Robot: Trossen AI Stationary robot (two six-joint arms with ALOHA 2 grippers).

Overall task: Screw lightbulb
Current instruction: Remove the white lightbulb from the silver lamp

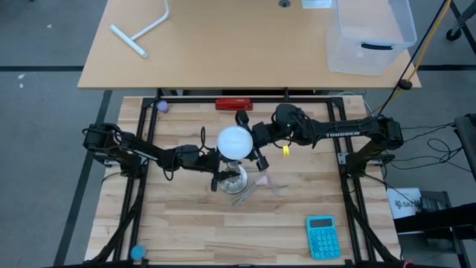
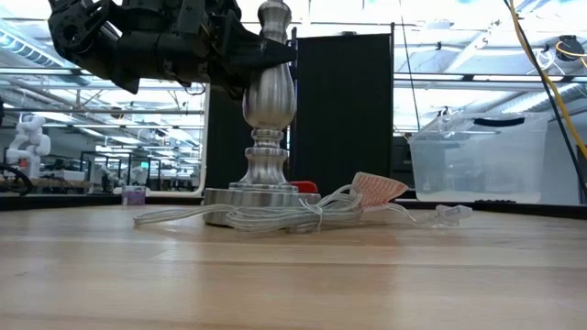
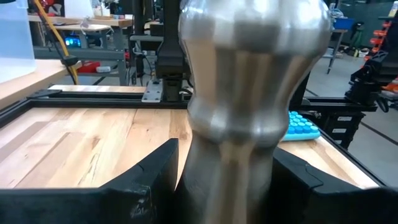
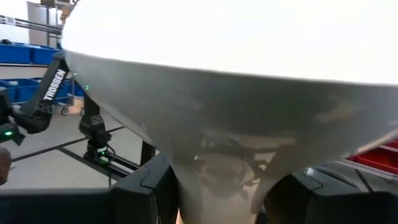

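Observation:
The white lightbulb is over the silver lamp stand, dome up; the dome hides the stand's top in the high view. The stand rests upright on its round foot at mid-table. My right gripper reaches in from the right and is shut on the bulb. Coming from the left, my left gripper is shut on the stand. Whether the bulb's base touches the stand cannot be seen. My left gripper pinches the stand's bulging silver stem between its two fingers. It comes in about level from the table's left, fingers across the stem. The stand is upright, its foot on the table. My right gripper pinches the bulb's tapering neck under the dome, one finger on each side. It reaches in about level from the table's right. The bulb sits upright, dome up, above the stand; its screw base is hidden below the fingers.
A clear cable lies looped around the stand's foot, with a clear-pink piece beside it. A blue calculator lies near right, a red object at the far edge. A clear bin stands on the table behind.

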